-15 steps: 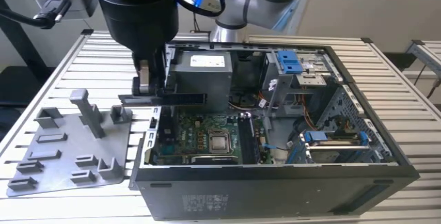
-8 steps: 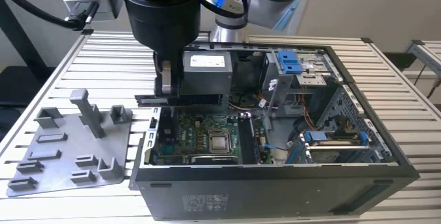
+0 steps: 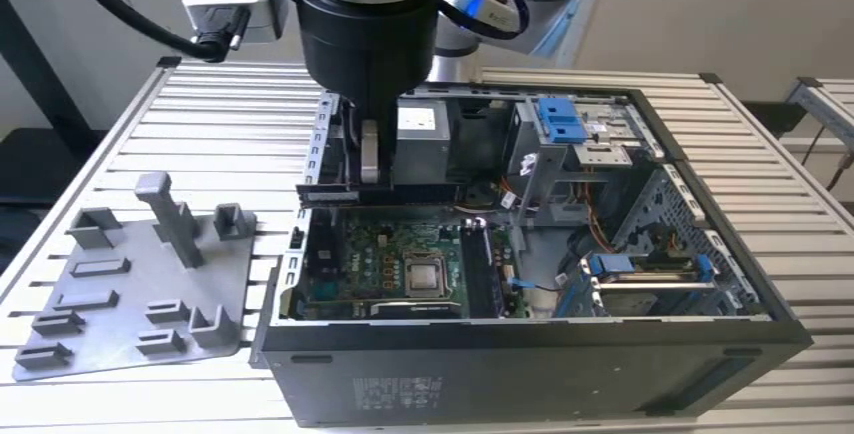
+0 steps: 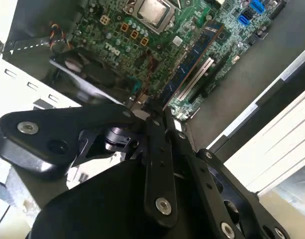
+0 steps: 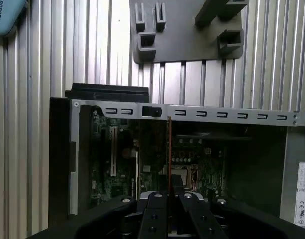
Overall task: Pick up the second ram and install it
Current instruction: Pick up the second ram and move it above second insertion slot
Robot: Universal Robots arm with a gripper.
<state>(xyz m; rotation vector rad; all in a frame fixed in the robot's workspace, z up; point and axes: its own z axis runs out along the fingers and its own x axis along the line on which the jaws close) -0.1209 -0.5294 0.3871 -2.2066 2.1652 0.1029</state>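
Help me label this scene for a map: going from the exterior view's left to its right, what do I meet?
Grey fixture plate → gripper shut on the second ram → blue bracket → computer case's right-hand wall.

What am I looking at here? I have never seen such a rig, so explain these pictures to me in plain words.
This is one robot arm with a gripper at its end. The exterior view is taken by a camera off the arm; both wrist views come from cameras riding on it. On the slatted metal table stands an open computer case with its green motherboard exposed; beside it, at the exterior view's left, lies a grey fixture plate with posts. The gripper is shut on the second ram, a thin dark board, held above the motherboard.
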